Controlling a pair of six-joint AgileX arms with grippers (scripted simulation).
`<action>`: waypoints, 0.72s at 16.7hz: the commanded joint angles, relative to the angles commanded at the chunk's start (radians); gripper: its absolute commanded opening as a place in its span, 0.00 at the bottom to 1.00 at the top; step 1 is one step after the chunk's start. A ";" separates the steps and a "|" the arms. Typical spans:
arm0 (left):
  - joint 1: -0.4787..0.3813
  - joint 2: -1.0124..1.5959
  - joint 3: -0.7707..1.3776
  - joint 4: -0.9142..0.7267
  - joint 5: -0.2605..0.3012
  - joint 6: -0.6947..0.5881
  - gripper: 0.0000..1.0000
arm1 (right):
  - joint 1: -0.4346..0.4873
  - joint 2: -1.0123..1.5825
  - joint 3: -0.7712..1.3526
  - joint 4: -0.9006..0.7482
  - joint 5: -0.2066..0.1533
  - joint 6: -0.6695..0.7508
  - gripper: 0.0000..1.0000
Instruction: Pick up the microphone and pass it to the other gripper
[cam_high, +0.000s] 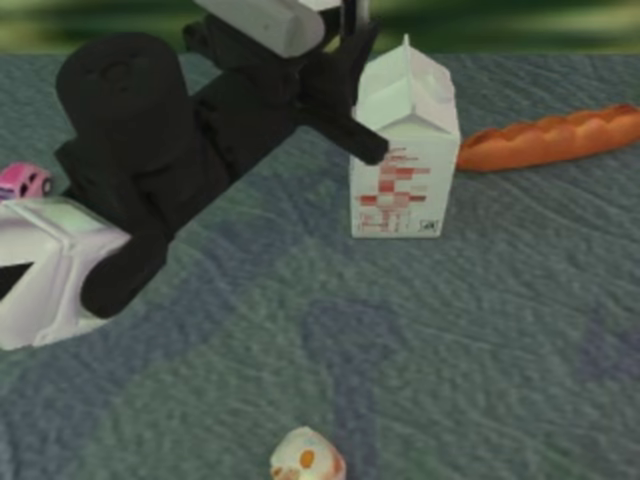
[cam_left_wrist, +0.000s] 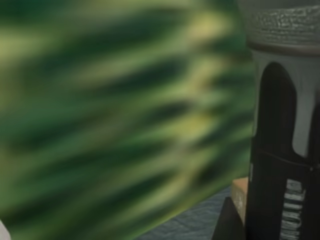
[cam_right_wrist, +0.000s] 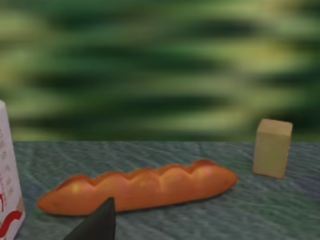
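Observation:
The microphone (cam_left_wrist: 280, 150) fills one side of the left wrist view: a black handle under a grey mesh head (cam_left_wrist: 282, 25), standing upright close to the camera. My left gripper (cam_high: 355, 95) is raised high at the back of the table, just left of the milk carton, and is shut on the microphone. One black fingertip (cam_left_wrist: 227, 222) shows beside the handle. From above, the arm hides most of the microphone. My right arm, the other gripper, is out of the top view. Its wrist view shows the right gripper (cam_right_wrist: 142, 234) open and empty, with one pointed fingertip (cam_right_wrist: 102, 220) showing.
A white and red milk carton (cam_high: 405, 150) stands at the back centre. An orange bread loaf (cam_high: 550, 135) lies to its right, and a tan block (cam_right_wrist: 272, 147) stands past the loaf. A pink toy car (cam_high: 25, 180) sits at the left edge. A round white-orange object (cam_high: 307, 460) lies at the front.

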 joint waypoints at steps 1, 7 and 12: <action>0.000 0.000 0.000 0.000 0.000 0.000 0.00 | 0.000 0.000 0.000 0.000 0.000 0.000 1.00; 0.000 0.000 0.000 0.000 0.000 0.000 0.00 | 0.087 0.111 0.089 0.048 0.011 -0.003 1.00; 0.000 0.000 0.000 0.000 0.000 0.000 0.00 | 0.302 0.464 0.309 0.163 0.044 -0.012 1.00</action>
